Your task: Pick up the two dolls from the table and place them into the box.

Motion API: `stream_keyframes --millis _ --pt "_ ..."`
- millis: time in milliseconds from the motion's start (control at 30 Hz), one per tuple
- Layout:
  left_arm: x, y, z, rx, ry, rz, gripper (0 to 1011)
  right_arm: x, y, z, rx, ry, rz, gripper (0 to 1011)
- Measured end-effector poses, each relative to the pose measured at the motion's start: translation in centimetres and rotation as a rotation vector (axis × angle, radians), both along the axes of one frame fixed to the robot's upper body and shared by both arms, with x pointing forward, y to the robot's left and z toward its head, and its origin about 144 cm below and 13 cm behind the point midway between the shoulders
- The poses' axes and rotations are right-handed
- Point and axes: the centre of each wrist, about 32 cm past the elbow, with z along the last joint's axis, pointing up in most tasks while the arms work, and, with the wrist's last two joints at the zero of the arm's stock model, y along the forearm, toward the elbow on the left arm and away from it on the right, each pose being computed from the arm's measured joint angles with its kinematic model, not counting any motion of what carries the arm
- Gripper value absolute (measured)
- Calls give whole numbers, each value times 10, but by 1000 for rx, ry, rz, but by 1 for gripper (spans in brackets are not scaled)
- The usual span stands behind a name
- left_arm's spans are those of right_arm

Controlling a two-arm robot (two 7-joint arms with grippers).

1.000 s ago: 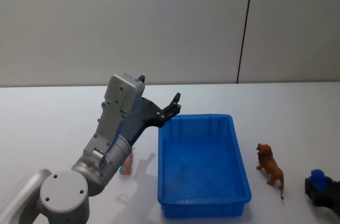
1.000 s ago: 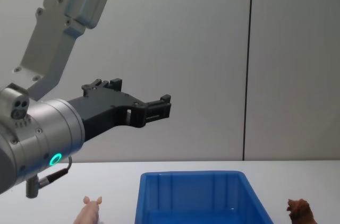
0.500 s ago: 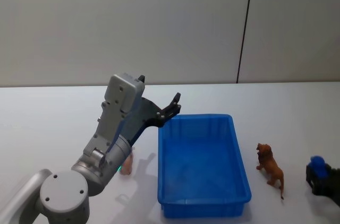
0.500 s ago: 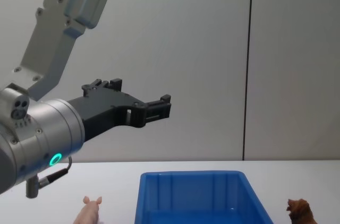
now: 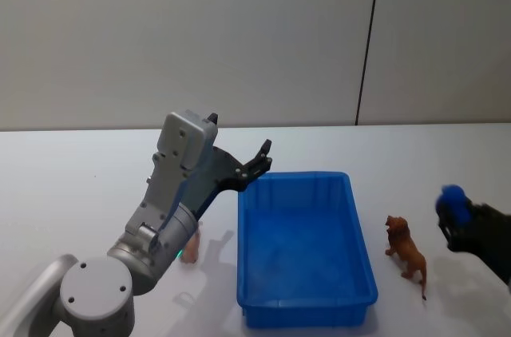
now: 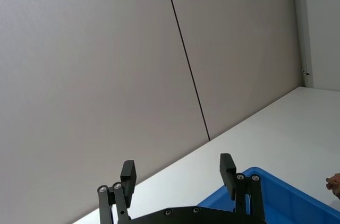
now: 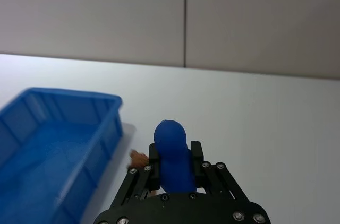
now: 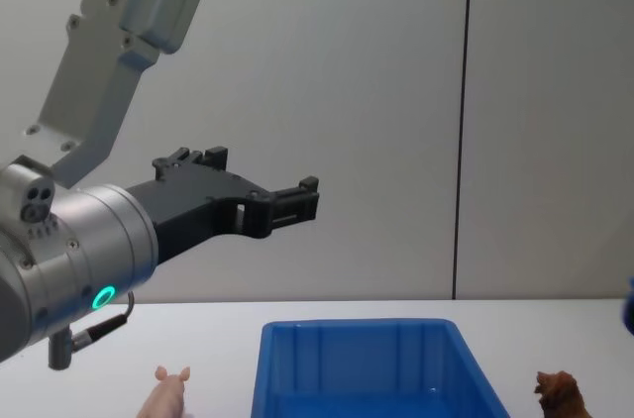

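Note:
The blue box (image 5: 303, 251) stands on the white table (image 5: 72, 185). The reddish-brown doll (image 5: 406, 255) stands just right of the box, also seen in the chest view (image 8: 560, 394) and as a sliver beside the right gripper (image 7: 138, 156). The pale pink doll (image 8: 166, 394) stands left of the box, mostly hidden behind my left arm (image 5: 192, 243). My left gripper (image 6: 178, 173) hangs open and empty, high above the box's far-left corner. My right gripper (image 5: 455, 208), shut on a blue toy, hovers right of the brown doll.
A grey wall with a dark vertical seam (image 5: 367, 41) rises behind the table. My raised left arm (image 5: 172, 193) takes up the space left of the box. Bare tabletop lies beyond the box and to the far right.
My right gripper has risen from the lower right corner and come in toward the brown doll. The left arm and both dolls have stayed put.

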Motion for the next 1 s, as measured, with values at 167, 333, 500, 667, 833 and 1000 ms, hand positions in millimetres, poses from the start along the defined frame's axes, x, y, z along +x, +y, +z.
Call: stream_keyframes --millis 167,333,500,667,833,1000 --pt "0 0 0 0 0 0 1001 5 9 12 6 -37 59 299" --pt "0 0 0 0 0 0 1001 12 20 23 12 -61 131 274" --pt "0 0 0 0 0 0 1001 18 30 30 16 -68 184 241" --pt "0 0 0 0 0 0 1001 29 45 34 21 -44 266 208" --pt "0 0 0 0 0 0 1001 36 55 32 21 -15 318 180" --pt "0 0 0 0 0 0 1001 43 66 28 17 20 369 157"
